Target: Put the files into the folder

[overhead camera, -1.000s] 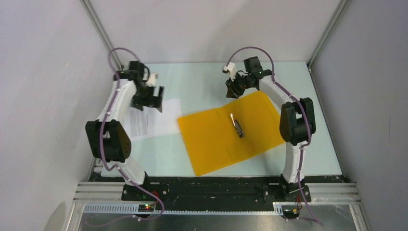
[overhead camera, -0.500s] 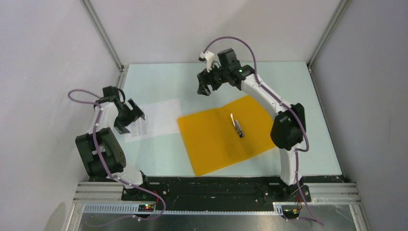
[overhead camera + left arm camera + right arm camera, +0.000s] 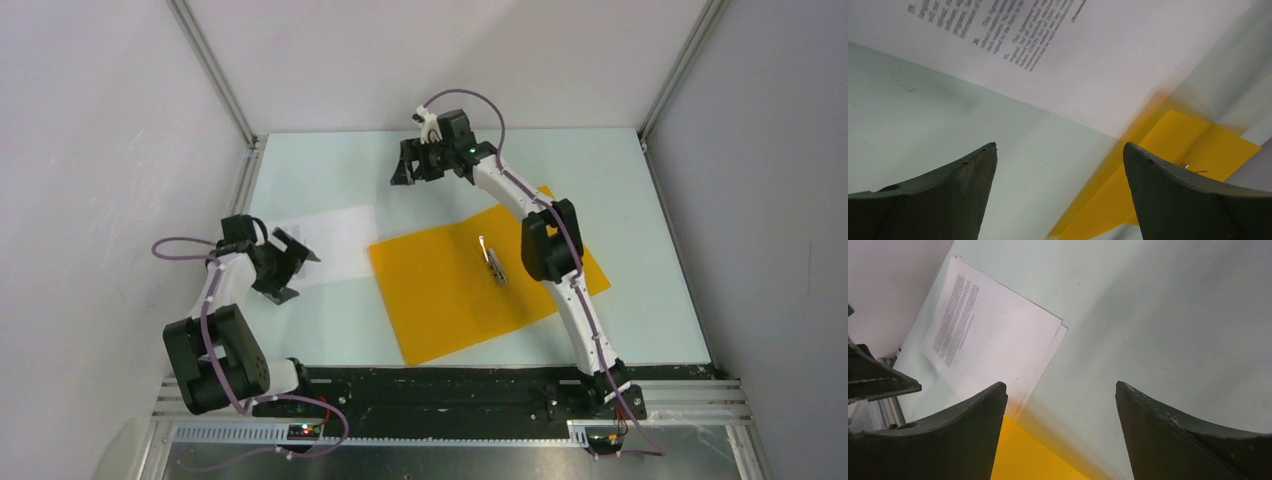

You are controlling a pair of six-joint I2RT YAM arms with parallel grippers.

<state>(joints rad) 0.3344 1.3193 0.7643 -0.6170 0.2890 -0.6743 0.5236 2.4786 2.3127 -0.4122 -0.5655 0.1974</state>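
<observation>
The folder (image 3: 470,285) lies spread open and flat in the middle of the table, orange-yellow, with its metal clip (image 3: 492,262) along the spine. The files (image 3: 335,245), white sheets with small black text, lie just left of it. My left gripper (image 3: 303,277) hovers open at the sheets' near-left edge, holding nothing. From the left wrist I see the files (image 3: 1098,65) ahead and the folder (image 3: 1193,145) to the right. Beyond the folder's far-left corner, my right gripper (image 3: 410,178) is open and empty above bare table. The right wrist view shows files (image 3: 993,340) and folder (image 3: 1023,455).
Grey walls and aluminium frame posts (image 3: 215,75) close in the pale green table (image 3: 600,170) on three sides. The left arm's elbow (image 3: 215,355) sits at the near-left corner. The right arm's forearm (image 3: 550,250) crosses above the folder's right half.
The right gripper moved away from the folder's far corner, widened and swung left. The left arm pulled back from the files' far end toward the near left, still open.
</observation>
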